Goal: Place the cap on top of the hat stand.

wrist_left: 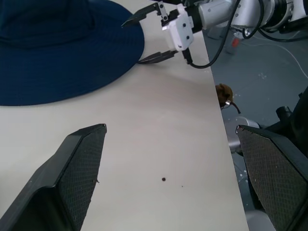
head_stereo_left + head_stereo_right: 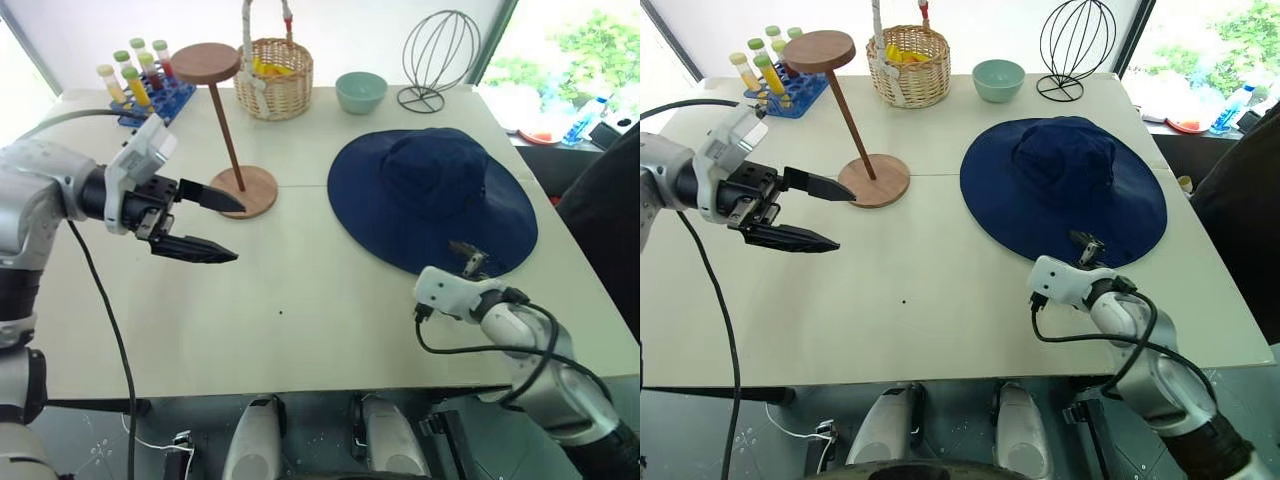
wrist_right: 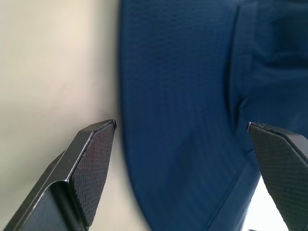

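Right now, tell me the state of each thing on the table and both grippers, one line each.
cap: flat on the table, not on any stand
hat stand: upright, disc top bare
wire stand: upright, bare
basket: upright, yellow items inside
bowl: upright
tube rack: tubes standing, capped
left gripper: open, holding nothing
right gripper: open, at the cap's near brim

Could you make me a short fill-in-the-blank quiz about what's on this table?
1. The cap lies flat on the ____.
2. The hat stand has ____ on its disc top.
3. The right gripper is open at the cap's ____.
4. The left gripper holds ____.

Missing words: table; nothing; brim; nothing
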